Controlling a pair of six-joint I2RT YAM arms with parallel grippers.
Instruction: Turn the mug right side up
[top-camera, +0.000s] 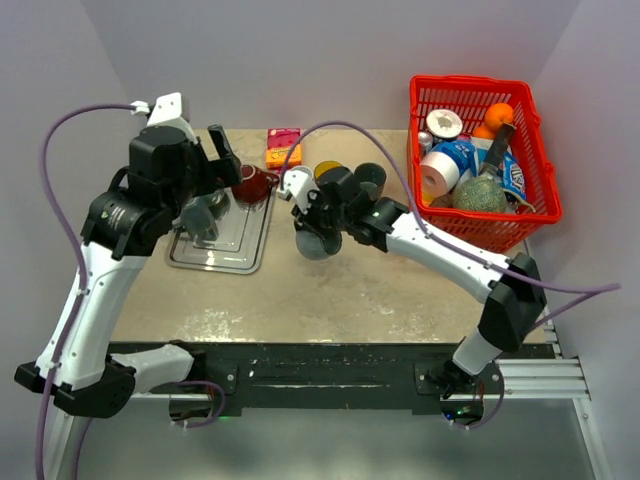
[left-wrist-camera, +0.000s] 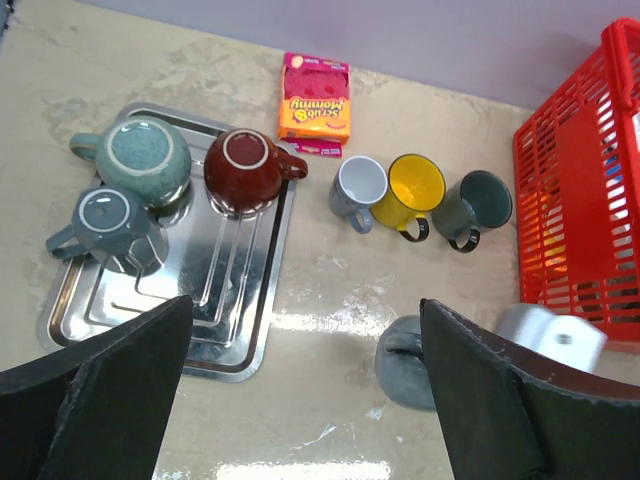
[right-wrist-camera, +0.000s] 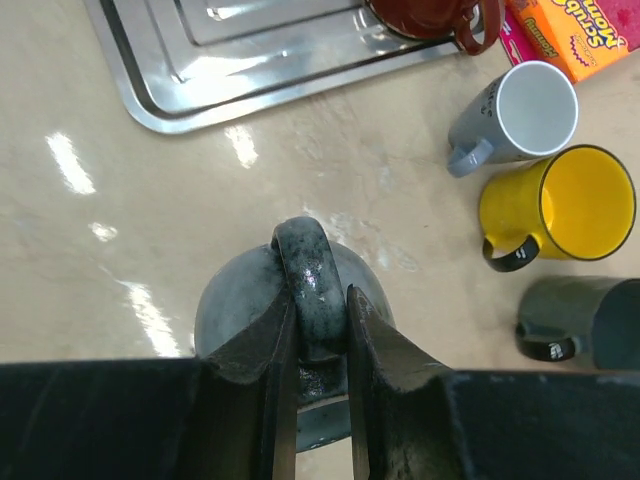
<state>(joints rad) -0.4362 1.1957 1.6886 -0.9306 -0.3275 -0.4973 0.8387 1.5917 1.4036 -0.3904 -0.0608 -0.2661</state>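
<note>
Right wrist view: the mug (right-wrist-camera: 235, 300) is seen with its handle (right-wrist-camera: 308, 270) clamped between the right fingers (right-wrist-camera: 255, 370), which are nearly together on it. Only the rounded grey wall is shown to this camera. The mouth is not seen, so the mug is judged to be not yet upright.

In the top view it is found near the middle of the desk (top-camera: 300, 300). The tray (top-camera: 240, 240) is at 9 o'clock from it, three upright mugs (top-camera: 327, 172) are at 12 to 1 o'clock, and the basket (top-camera: 470, 82) is at 2 o'clock. Whether it rests on the desk or is lifted a little cannot be told. The left fingers (left-wrist-camera: 110, 400) are spread wide apart above the tray, and nothing is held between them.

The step in hand is judged to be the turning itself, with the grip made. For the next move a roll of the right wrist is called for, until the mouth faces up. Then a gentle lowering onto bare desk is needed, at 6 o'clock of the upright mugs, before the handle is released. Care is needed that the handle does not slip in the narrow grip.
</note>
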